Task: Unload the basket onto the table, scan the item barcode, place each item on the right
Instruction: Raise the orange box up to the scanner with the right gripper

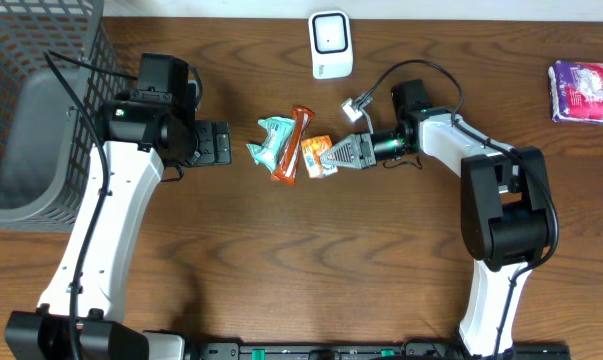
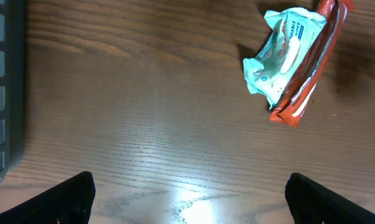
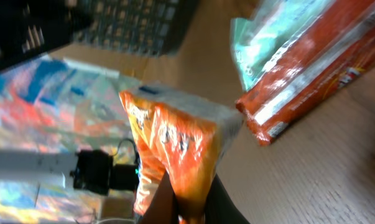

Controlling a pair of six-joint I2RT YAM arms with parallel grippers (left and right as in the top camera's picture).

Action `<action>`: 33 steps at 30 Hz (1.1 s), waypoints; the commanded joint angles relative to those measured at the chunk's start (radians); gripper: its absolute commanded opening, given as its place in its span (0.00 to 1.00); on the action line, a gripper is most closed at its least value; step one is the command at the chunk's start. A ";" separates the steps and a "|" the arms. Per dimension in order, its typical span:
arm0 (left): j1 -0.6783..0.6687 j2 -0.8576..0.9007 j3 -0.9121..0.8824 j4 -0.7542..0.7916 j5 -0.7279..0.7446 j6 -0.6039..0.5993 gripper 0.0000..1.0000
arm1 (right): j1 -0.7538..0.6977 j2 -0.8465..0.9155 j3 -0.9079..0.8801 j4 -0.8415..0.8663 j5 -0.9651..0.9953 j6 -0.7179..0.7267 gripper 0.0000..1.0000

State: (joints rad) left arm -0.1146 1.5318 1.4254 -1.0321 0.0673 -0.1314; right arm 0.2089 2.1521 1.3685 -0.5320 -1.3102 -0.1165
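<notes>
Packet (image 1: 316, 157) clenched in right hand (image 1: 332, 155) | left hand (image 1: 221, 143) released | red bar (image 1: 293, 145), teal pouch (image 1: 269, 143) adjacent

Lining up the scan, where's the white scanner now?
In the overhead view the white scanner sits top centre, just beyond the orange packet held by the right gripper.

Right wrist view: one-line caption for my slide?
Right gripper shut on an orange snack packet; red wrapper and teal pouch lie beyond.

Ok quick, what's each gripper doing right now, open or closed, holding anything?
Left gripper: open, holding nothing.
Right gripper: closed on the orange snack packet.
</notes>
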 commanded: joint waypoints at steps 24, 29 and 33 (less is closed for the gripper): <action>0.001 0.004 -0.003 -0.003 -0.016 -0.008 0.98 | 0.208 -0.077 0.541 -0.219 1.885 0.473 0.01; 0.001 0.004 -0.003 -0.003 -0.016 -0.008 0.98 | 0.242 -0.064 0.541 -0.085 1.884 0.414 0.01; 0.001 0.004 -0.003 -0.003 -0.016 -0.008 0.98 | 0.265 -0.047 0.541 0.054 1.884 0.322 0.01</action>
State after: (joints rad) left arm -0.1146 1.5318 1.4254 -1.0317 0.0673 -0.1314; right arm 0.4515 2.0743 1.9022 -0.5194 0.5243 0.2939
